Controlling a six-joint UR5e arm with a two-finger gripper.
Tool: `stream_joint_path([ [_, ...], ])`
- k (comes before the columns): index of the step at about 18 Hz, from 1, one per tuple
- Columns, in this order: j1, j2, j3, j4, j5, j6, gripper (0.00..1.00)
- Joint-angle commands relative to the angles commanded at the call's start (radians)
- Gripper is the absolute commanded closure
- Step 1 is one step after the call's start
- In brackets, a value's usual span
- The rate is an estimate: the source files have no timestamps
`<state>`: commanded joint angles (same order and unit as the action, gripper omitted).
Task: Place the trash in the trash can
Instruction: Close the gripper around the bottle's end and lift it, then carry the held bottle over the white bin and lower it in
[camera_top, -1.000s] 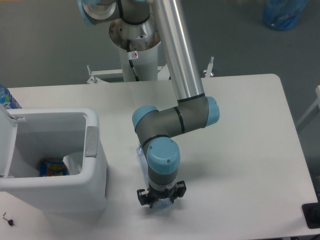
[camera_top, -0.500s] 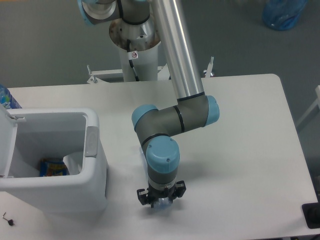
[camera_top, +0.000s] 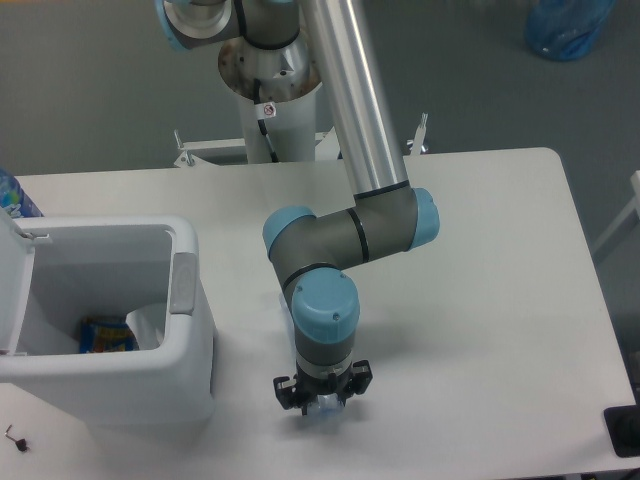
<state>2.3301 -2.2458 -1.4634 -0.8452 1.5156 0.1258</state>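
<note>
The end effector (camera_top: 322, 403) points straight down at the near part of the counter (camera_top: 500, 300), just right of the bin (camera_top: 190, 330), and a pale bluish-clear scrap of trash (camera_top: 322, 407) shows between and under its tips. Whether the fingers are pressed onto it or only spread around it I cannot tell, though their tips show from above. The bin stands at the left with its lid (camera_top: 12, 290) swung open; inside lie a blue-yellow packet (camera_top: 108, 335) and a pale clear piece (camera_top: 148, 322), which may be trash already dropped. The step in hand looks like the pick. To do it well, the fingers should close fully on the crumpled plastic before any lift, as thin clear film slips and springs; then rise straight, high enough to clear the bin's right wall and grey latch (camera_top: 184, 283), carry left over the opening, and let go low inside. No readable writing shows; a small round sticker (camera_top: 268, 109) on the arm's base is too small to read.
</note>
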Motion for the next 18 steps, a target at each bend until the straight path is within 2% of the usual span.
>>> stream_joint_path([
  [6, 0.000, 0.017, -0.003, -0.002, -0.003, 0.009, 0.52],
  [11, 0.005, 0.057, 0.000, 0.002, -0.009, 0.014, 0.53],
  [15, 0.037, 0.081, 0.047, 0.002, -0.012, 0.031, 0.54],
  [18, 0.057, 0.112, 0.095, 0.020, -0.073, 0.029, 0.54],
])
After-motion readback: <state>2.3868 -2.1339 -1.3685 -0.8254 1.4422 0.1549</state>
